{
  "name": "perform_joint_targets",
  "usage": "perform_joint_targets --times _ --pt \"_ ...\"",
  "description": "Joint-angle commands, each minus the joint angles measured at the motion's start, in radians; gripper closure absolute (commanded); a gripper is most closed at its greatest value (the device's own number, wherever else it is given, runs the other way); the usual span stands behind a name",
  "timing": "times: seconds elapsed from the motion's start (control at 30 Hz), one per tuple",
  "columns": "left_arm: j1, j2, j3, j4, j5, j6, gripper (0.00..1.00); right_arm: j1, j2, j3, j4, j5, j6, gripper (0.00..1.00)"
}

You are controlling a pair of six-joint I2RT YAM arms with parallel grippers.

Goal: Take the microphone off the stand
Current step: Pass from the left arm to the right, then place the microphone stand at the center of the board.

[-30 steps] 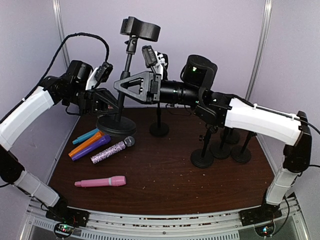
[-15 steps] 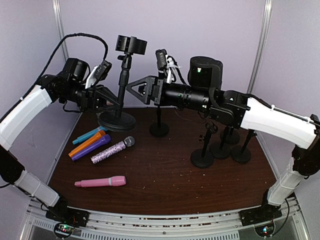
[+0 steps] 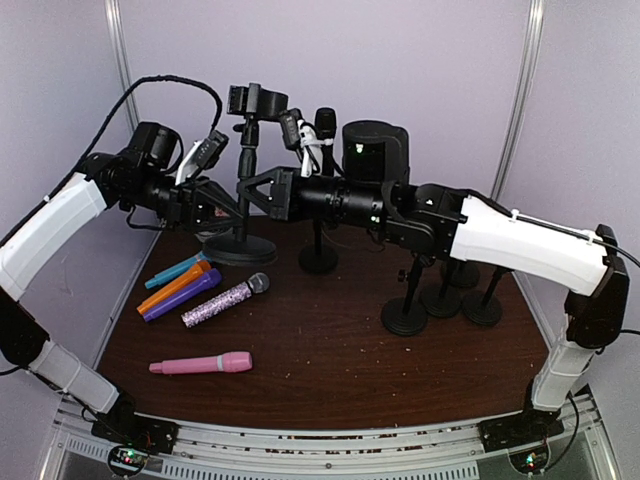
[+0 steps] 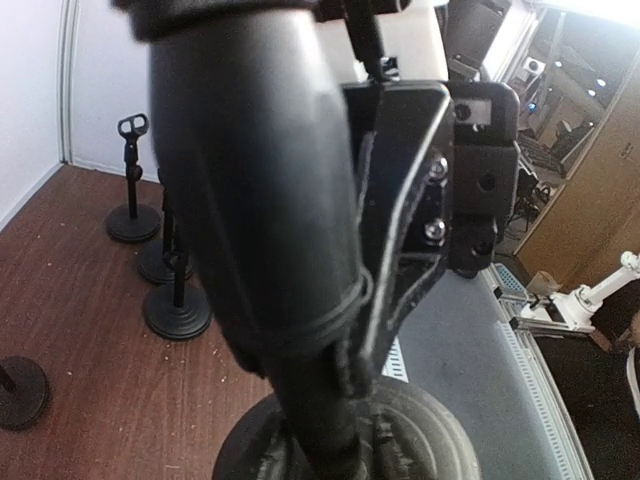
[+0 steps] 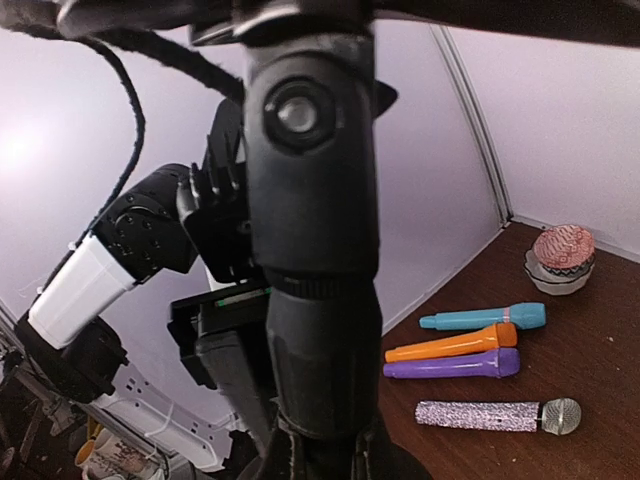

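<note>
Left gripper (image 3: pixel 228 203) is opening around the lower pole of the mic stand (image 3: pixel 246 160). The left wrist view is mostly that pole, blurred and very close, with one finger (image 4: pixel 405 250) against its right side. Right gripper (image 3: pixel 248 190) comes in from the other side at nearly the same height and is closed. In its wrist view the pole and joint knob fill the centre, so it reads as gripping the pole (the fingers themselves barely show there). The stand's round base (image 3: pixel 238 250) hangs in the air above the back left of the table (image 3: pixel 330 380). The clip (image 3: pixel 256 100) at the top of the pole is a dark lump, and I can't tell whether it holds anything. The only mounted mic I can make out is a black microphone (image 3: pixel 325 122), upright just behind the right arm, above the rear stand (image 3: pixel 318 262) mid-table. Loose on the table's left: teal mic (image 3: pixel 172 272), orange mic (image 3: pixel 172 288) and purple mic (image 3: pixel 182 296) lie side by side, with the glitter mic (image 3: pixel 225 299) just right of them. The pink mic (image 3: pixel 202 364) lies nearer the front. Three more stands (image 3: pixel 443 298) cluster on the right.
</note>
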Motion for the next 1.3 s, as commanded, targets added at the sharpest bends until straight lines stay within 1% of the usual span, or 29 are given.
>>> perform_joint_targets --times 0.0,0.07,0.1,0.13,0.27,0.37,0.5,0.57,0.87,0.97,1.1,1.17,1.27 --pt "0.026 0.001 -0.031 0.003 -0.111 0.074 0.48 0.008 -0.002 -0.011 -0.002 0.119 -0.059 1.00" --pt "0.047 0.012 -0.042 -0.015 -0.188 0.078 0.22 0.009 -0.004 -0.046 -0.007 0.179 -0.096 1.00" --pt "0.060 0.018 -0.047 -0.024 -0.234 0.086 0.13 0.010 -0.005 -0.076 -0.006 0.208 -0.113 1.00" --pt "0.074 0.024 -0.052 -0.032 -0.254 0.093 0.12 0.009 -0.007 -0.102 0.001 0.243 -0.128 1.00" --pt "0.133 0.031 -0.074 -0.038 -0.279 0.104 0.10 0.008 -0.021 -0.228 0.069 0.376 -0.190 1.00" --pt "0.139 0.025 -0.089 -0.038 -0.323 0.121 0.10 0.004 -0.023 -0.312 0.122 0.499 -0.213 1.00" --pt "0.139 0.023 -0.101 -0.035 -0.349 0.129 0.10 -0.016 -0.006 -0.413 0.197 0.629 -0.229 1.00" --pt "0.139 0.025 -0.104 -0.035 -0.356 0.132 0.11 -0.030 0.011 -0.468 0.244 0.671 -0.225 1.00" --pt "0.140 0.020 -0.112 -0.034 -0.353 0.161 0.14 -0.051 0.084 -0.699 0.599 0.865 -0.253 1.00" --pt "0.139 0.016 -0.110 -0.032 -0.354 0.166 0.14 -0.050 0.115 -0.737 0.660 0.895 -0.251 1.00" --pt "0.139 0.013 -0.103 -0.032 -0.355 0.167 0.14 -0.044 0.151 -0.762 0.692 0.907 -0.225 1.00" --pt "0.139 0.011 -0.100 -0.032 -0.355 0.166 0.14 -0.035 0.169 -0.779 0.711 0.914 -0.220 0.94" --pt "0.139 0.009 -0.092 -0.032 -0.356 0.165 0.14 -0.022 0.186 -0.796 0.703 0.909 -0.194 0.81"
